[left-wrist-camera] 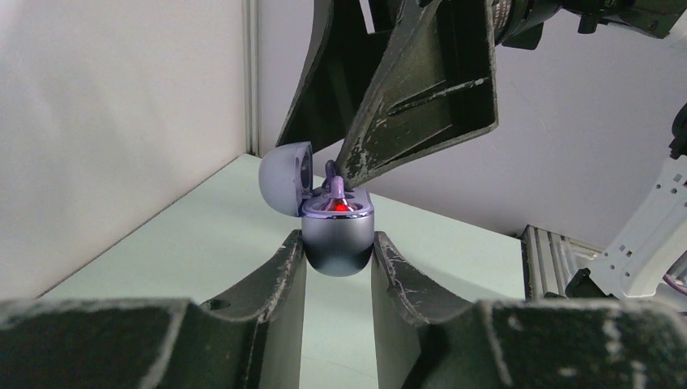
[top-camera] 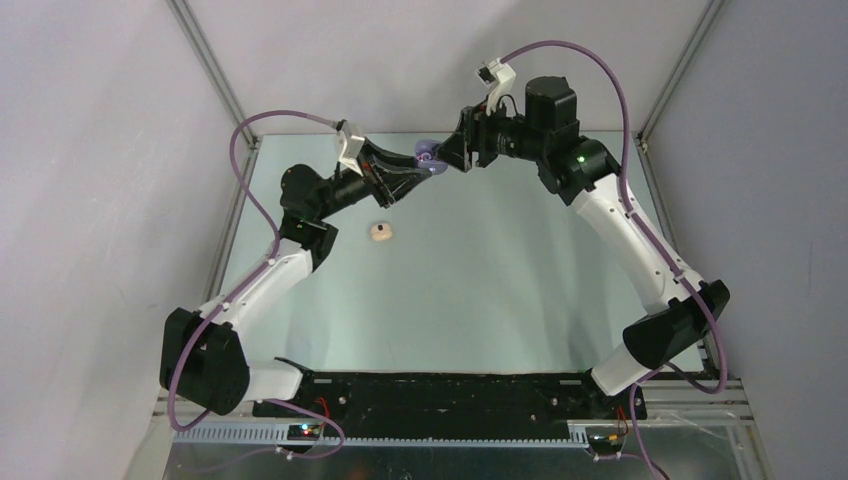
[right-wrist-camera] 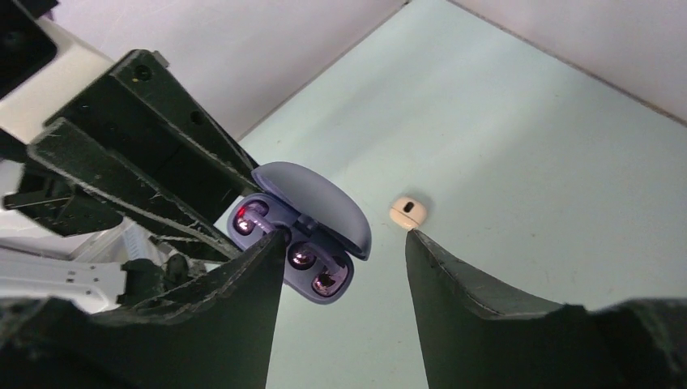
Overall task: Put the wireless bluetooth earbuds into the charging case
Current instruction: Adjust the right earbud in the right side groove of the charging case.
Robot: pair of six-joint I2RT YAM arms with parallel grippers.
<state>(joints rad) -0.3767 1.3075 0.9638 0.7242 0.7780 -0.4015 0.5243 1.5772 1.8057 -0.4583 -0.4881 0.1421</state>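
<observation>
My left gripper (left-wrist-camera: 338, 243) is shut on the base of a purple charging case (left-wrist-camera: 339, 239) and holds it above the table at the far middle (top-camera: 428, 155). Its lid (left-wrist-camera: 285, 174) is open. Purple earbuds (right-wrist-camera: 249, 217) sit in the wells, and one stem (left-wrist-camera: 333, 182) sticks up. My right gripper (right-wrist-camera: 346, 235) is open just above the case. One of its fingertips (left-wrist-camera: 348, 166) touches the raised stem. It also shows in the top view (top-camera: 442, 157), facing the left gripper (top-camera: 415, 168). No cream-white earbuds are in view.
A cream-white pebble-like case (top-camera: 381, 232) lies on the pale green table (top-camera: 480, 280) in front of the left gripper; it also shows in the right wrist view (right-wrist-camera: 407, 211). Grey walls and metal posts close in the back and sides.
</observation>
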